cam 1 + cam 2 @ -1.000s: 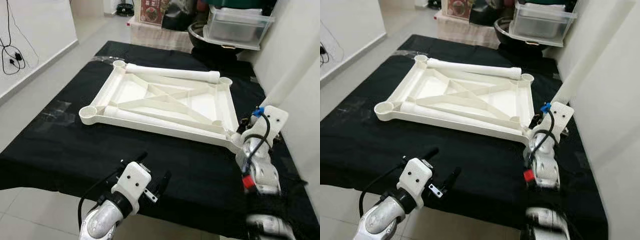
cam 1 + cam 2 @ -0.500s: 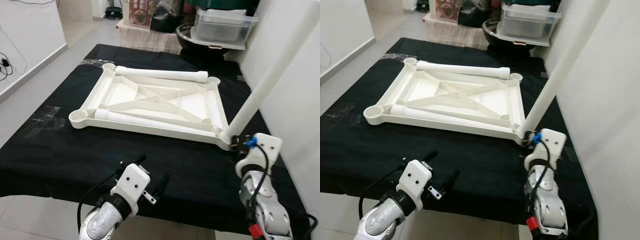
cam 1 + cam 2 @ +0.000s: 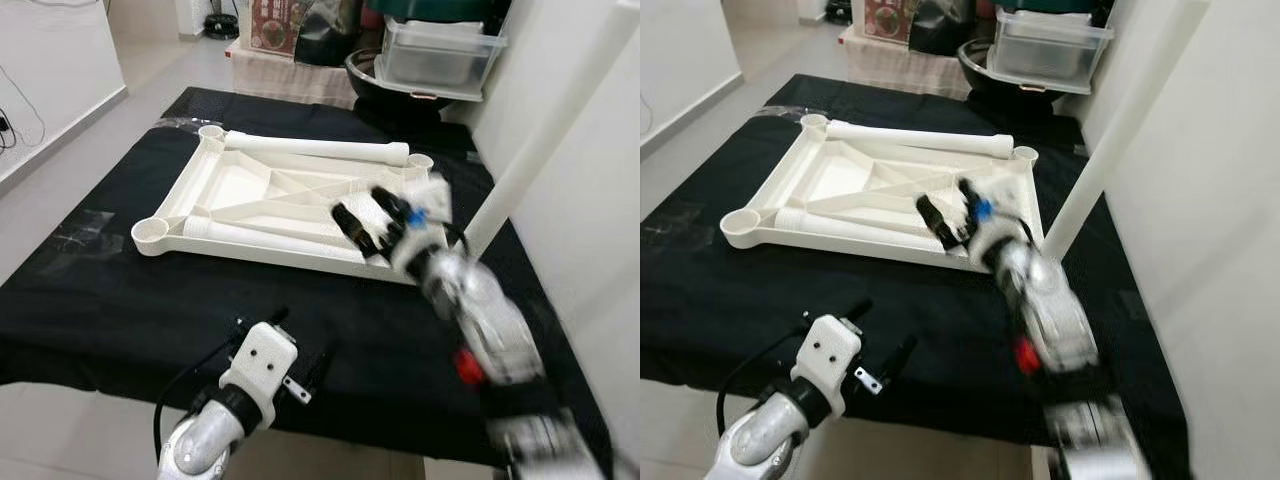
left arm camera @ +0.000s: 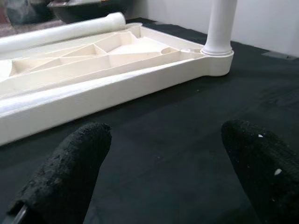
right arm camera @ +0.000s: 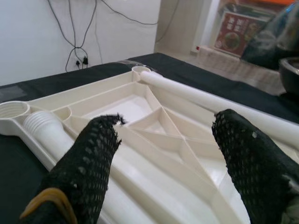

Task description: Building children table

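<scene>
1. Risk one: the upright white plastic table leg (image 3: 520, 165) stands in the near right corner socket of the upside-down cream plastic tabletop (image 3: 250, 195); how firmly it is seated cannot be told, so a knock from the right arm's elbow or forearm, which passes just beside it, could tip it out or lever the corner up
2. Risk two: the tabletop lies loose on the black cloth-covered table (image 3: 90, 300); a sideways push from the fingers on a rib or on a lying leg would likely slide the whole frame and shift the empty sockets
3. Risk three: two more white round plastic legs lie inside the frame, one along the far edge (image 3: 320, 148), one along the near edge (image 3: 270, 237); both are smooth tubes, so an off-centre pinch could let one roll or swing in the grip
4. Right gripper (image 3: 368, 222): arm reaches forward and inward over the near right part of the tabletop, blurred in the head views; two black fingers (image 5: 88, 163) spread wide apart, empty, pointing down the frame toward the near leg's ribbed end (image 5: 44, 128)
5. Left gripper (image 3: 300, 365): low at the near table edge, well apart from the tabletop; fingers (image 4: 70, 168) spread, holding nothing, just above the cloth, aimed toward the frame's long near side
</scene>
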{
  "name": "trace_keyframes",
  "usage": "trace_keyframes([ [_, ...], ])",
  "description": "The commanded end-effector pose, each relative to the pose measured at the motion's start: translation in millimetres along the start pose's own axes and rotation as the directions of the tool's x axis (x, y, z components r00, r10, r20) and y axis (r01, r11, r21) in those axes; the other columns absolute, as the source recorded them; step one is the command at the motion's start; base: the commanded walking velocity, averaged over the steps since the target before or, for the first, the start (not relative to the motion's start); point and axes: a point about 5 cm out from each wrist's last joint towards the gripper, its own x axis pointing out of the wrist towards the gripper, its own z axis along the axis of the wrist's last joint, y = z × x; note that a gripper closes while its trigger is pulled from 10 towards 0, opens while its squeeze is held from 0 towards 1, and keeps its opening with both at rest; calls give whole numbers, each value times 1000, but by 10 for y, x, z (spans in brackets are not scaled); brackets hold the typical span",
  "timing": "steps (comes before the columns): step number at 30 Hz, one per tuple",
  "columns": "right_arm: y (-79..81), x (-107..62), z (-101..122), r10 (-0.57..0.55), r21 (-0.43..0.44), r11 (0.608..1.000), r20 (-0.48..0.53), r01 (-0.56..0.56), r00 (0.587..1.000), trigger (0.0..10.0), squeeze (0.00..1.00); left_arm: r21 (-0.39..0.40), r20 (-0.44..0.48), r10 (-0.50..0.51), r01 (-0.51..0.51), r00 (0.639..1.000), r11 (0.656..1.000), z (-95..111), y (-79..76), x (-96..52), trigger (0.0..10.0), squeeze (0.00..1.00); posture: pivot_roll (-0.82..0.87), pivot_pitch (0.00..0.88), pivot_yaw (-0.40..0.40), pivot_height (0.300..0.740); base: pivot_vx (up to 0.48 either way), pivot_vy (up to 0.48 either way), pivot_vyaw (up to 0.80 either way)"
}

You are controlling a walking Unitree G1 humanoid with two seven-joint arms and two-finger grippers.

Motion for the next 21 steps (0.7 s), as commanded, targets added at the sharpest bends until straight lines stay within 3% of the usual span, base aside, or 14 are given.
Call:
trace_keyframes([
  [1, 29, 16, -273, 34, 26, 999, -123, -31, 992, 10000, 0, -7, -4, 3, -3, 1000, 1000, 15, -19, -4, 10000, 0, 75, 108, -151, 740, 0, 0, 0],
  [4, 48, 114, -331, 127, 44, 992, -231, -120, 965, 10000, 0, -13, 2, 5, -5, 1000, 1000, 43, -39, -24, 10000, 0, 72, 124, -162, 740, 0, 0, 0],
  [6, 43, 176, -357, 162, -17, 984, -322, -177, 933, 10000, 0, -20, 3, 6, -6, 1000, 1000, 64, -58, -37, 10000, 0, 69, 140, -169, 740, 0, 0, 0],
  [9, 45, 196, -346, 196, -23, 976, -348, -217, 917, 10000, 0, -24, 3, 8, -7, 1000, 1000, 73, -71, -43, 10000, 0, 68, 150, -179, 740, 0, 0, 0],
  [13, 66, 210, -310, 324, -18, 931, -421, -364, 848, 10000, 0, -33, 5, 9, -8, 1000, 999, 94, -105, -65, 10000, 0, 65, 163, -195, 740, 0, 0, 0],
  [18, 34, 222, -356, 347, -92, 883, -533, -460, 772, 10000, 0, -44, 3, 7, -7, 1000, 999, 113, -131, -71, 10000, 0, 55, 170, -200, 740, 0, 0, 0],
  [21, 40, 222, -365, 352, -104, 872, -545, -478, 761, 10000, 0, -45, 3, 7, -6, 1000, 999, 115, -130, -68, 10000, 0, 52, 171, -201, 740, 0, 0, 0],
])
